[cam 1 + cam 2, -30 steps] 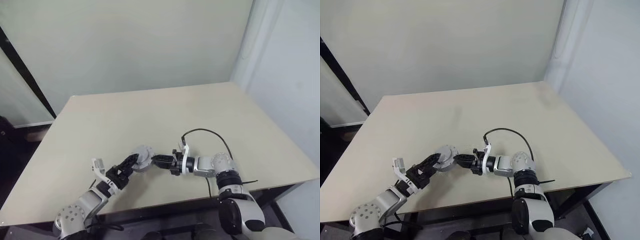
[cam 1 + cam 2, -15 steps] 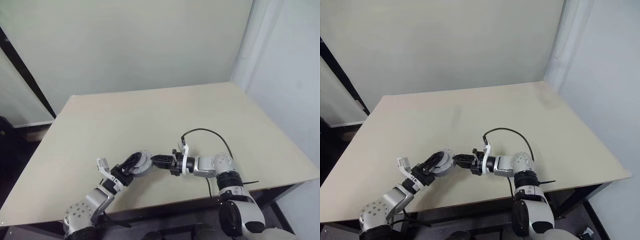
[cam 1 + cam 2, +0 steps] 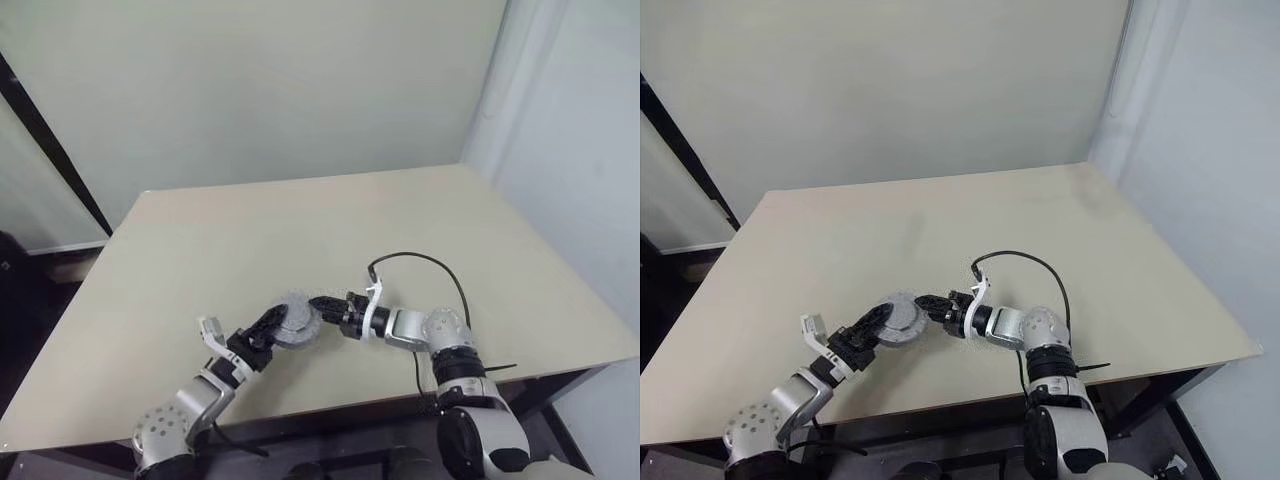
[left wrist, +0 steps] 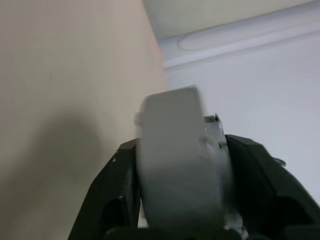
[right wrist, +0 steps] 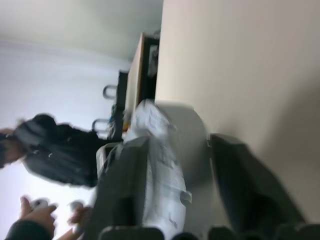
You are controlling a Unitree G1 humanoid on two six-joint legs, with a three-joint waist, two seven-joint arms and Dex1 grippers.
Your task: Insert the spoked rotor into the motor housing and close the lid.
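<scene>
Left tool (image 3: 268, 329) clenched onto motor housing (image 3: 296, 321); right tool (image 3: 322, 304) straddles edge, grip unclear; table (image 3: 300, 230) roomy.

Grey round motor housing (image 3: 295, 322) is sitting lifted just above the tabletop, near the front edge, at about 6 o'clock of the table. Thick disc is standing edge-on in the wrist views, rim pale grey (image 4: 175, 165); rotor and lid cannot be told apart.

Left gripper (image 3: 268, 331) now clamped on motor housing (image 3: 294, 321), wide apart around it before; right gripper (image 3: 322, 305) pushed forward and rolled, fingers spread either side of the disc's edge
</scene>
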